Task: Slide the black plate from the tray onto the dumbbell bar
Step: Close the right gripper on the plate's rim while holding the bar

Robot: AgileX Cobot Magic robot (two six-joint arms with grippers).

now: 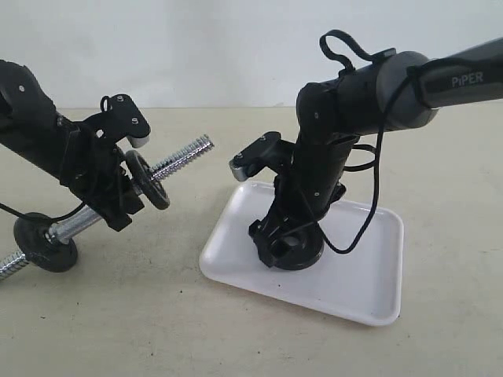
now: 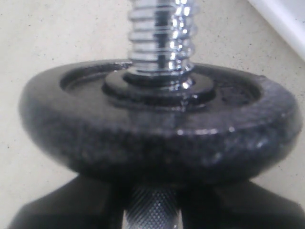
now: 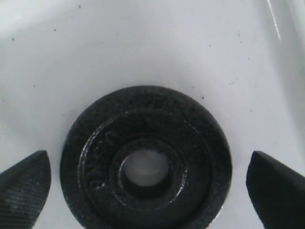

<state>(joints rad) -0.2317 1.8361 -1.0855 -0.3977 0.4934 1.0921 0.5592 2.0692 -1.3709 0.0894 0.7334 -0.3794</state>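
The tray (image 1: 369,290), glossy white with a low rim, lies on the table and holds one thing: the black plate (image 3: 190,143), flat on the tray floor with its central hole facing up. The right gripper (image 3: 150,188) reaches down into the tray over the plate, its two fingers (image 3: 26,188) spread wide on either side of the disc and clear of its rim. The left gripper (image 1: 110,200) is clamped on the knurled middle of the dumbbell bar (image 1: 185,155), which it holds tilted, threaded end raised toward the tray. A second black disc (image 1: 148,179) sits on the bar just beside the gripper, and a third disc (image 1: 45,243) is on the lower end, resting on the table. The right arm (image 1: 440,78) bears the white lettering "PiPER". Raised marks on the black plate's face are too blurred to read. The table (image 1: 118,314) is a matte beige, faintly speckled surface; behind it stands a plain pale wall (image 1: 196,47).
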